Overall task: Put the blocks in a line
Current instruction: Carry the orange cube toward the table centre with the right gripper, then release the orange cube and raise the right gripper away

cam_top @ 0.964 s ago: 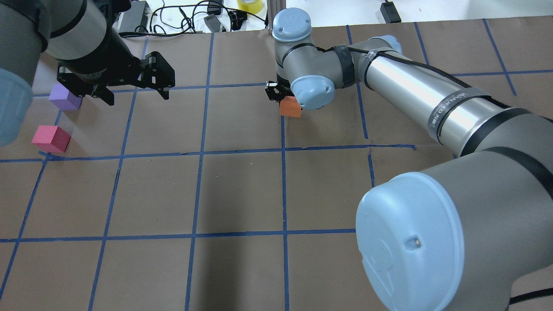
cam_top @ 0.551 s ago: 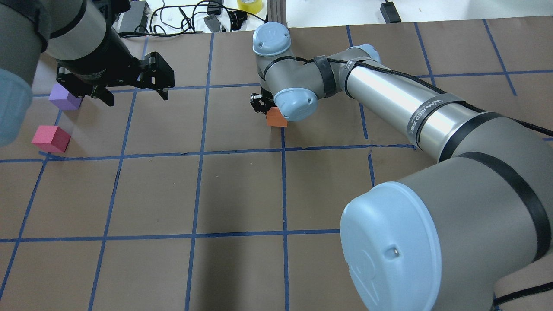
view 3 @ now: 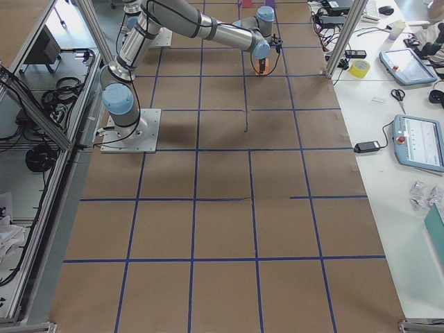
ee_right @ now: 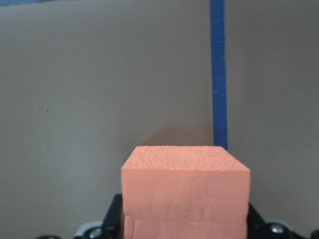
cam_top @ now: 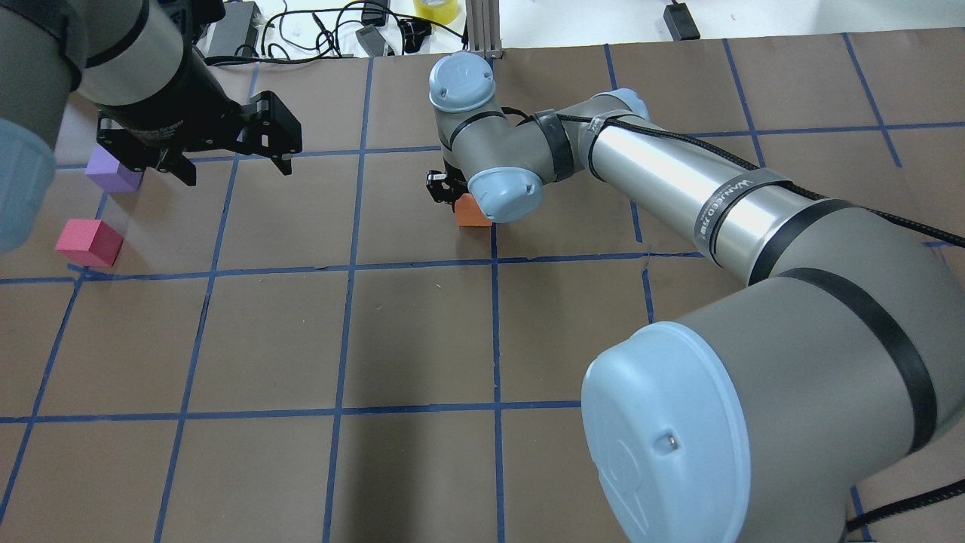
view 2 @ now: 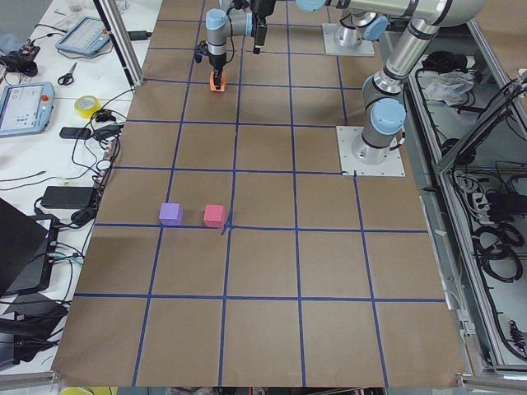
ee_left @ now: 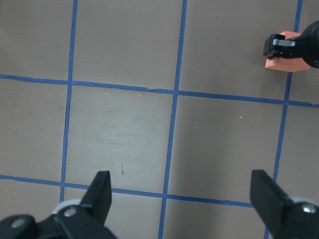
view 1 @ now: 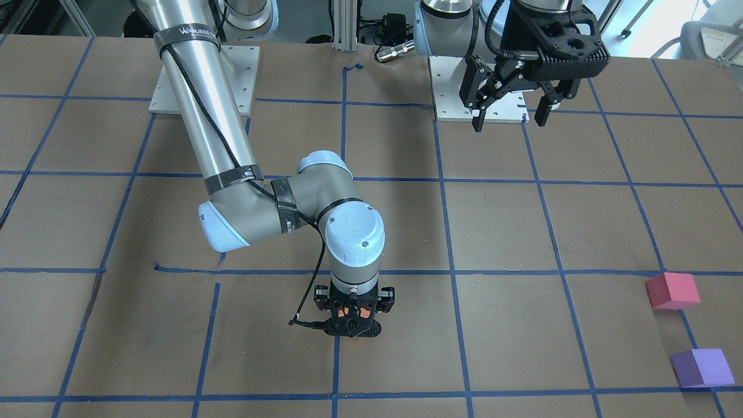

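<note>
My right gripper (cam_top: 461,204) is opening around the orange block (cam_top: 475,215) near the table's middle, by a blue tape line; the wrist view shows the block (ee_right: 185,191) filling the space between the jaws, low over the paper. I cannot tell if it touches the table. The pinkish-red block (cam_top: 89,243) and the purple block (cam_top: 113,172) sit side by side at the table's left end, apart from each other. My left gripper (cam_top: 237,170) is open and empty, hovering high over the table; its fingers (ee_left: 99,191) spread wide.
The table is brown paper with a blue tape grid (cam_top: 347,265). Cables, adapters and a yellow tape roll (cam_top: 437,9) lie past the far edge. The arm base plates (view 1: 203,75) stand on the robot's side.
My right gripper has carried the orange block to the left, toward the other two blocks. The left arm has barely moved.
</note>
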Robot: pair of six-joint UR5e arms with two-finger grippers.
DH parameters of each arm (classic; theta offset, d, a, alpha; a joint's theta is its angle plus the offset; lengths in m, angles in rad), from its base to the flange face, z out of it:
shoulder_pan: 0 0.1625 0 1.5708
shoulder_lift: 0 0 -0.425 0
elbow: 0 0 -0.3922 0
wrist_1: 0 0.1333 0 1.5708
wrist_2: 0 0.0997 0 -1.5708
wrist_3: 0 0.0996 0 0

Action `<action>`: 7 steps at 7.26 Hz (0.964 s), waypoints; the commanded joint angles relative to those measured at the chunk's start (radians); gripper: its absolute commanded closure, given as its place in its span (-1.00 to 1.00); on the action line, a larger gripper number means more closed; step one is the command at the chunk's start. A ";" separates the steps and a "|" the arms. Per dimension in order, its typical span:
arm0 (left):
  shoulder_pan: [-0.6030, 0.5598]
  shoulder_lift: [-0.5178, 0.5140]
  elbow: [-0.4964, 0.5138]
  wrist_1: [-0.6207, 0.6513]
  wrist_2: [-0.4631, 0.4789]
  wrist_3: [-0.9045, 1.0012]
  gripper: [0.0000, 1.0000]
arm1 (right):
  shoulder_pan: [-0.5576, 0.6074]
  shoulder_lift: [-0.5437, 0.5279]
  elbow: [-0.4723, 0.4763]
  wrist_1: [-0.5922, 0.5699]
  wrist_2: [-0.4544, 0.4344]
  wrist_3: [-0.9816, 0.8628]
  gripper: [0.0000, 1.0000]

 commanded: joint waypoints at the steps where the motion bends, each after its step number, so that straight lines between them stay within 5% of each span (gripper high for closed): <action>1: 0.056 -0.046 0.017 0.016 -0.012 0.000 -1.00 | 0.006 -0.010 0.000 0.011 0.002 0.006 -1.00; 4: 0.055 -0.184 0.007 0.198 -0.012 0.151 -1.00 | -0.044 -0.119 -0.011 0.087 0.026 -0.012 -1.00; 7: 0.009 -0.384 0.008 0.348 -0.017 0.018 -1.00 | -0.253 -0.384 0.022 0.387 0.013 -0.334 -1.00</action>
